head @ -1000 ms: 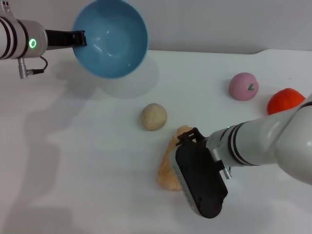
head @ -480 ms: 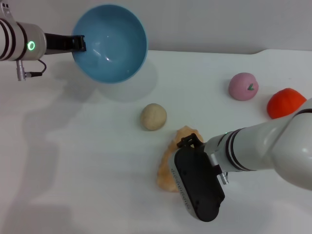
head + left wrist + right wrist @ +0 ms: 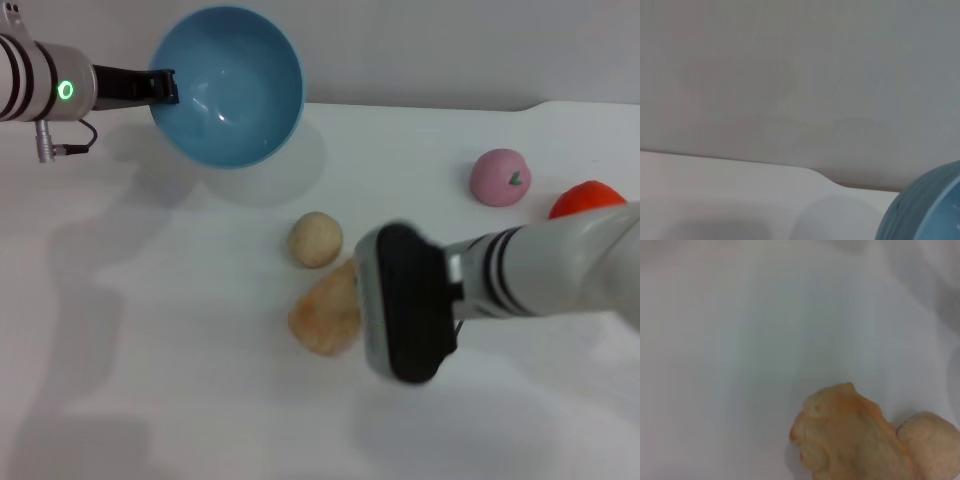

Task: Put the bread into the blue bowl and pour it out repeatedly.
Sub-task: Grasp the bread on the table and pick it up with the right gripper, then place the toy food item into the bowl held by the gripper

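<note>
Counter (image 3: 150,330) space separates the empty blue bowl (image 3: 228,85), held tilted in the air by the left gripper (image 3: 160,85) clamped on its rim, from the bread (image 3: 325,312). That loaf sits low by the right gripper (image 3: 365,300), not yet grasped as the fingers are still closing, so loading and pouring remain.

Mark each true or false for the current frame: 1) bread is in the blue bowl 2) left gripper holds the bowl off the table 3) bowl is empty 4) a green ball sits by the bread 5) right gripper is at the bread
1) False. The bread is out of the blue bowl, down by the table.
2) True. The left gripper holds its rim; the bowl is tilted, raised.
3) True.
4) False. The ball beside it is beige.
5) True. The right gripper is against the loaf.
</note>
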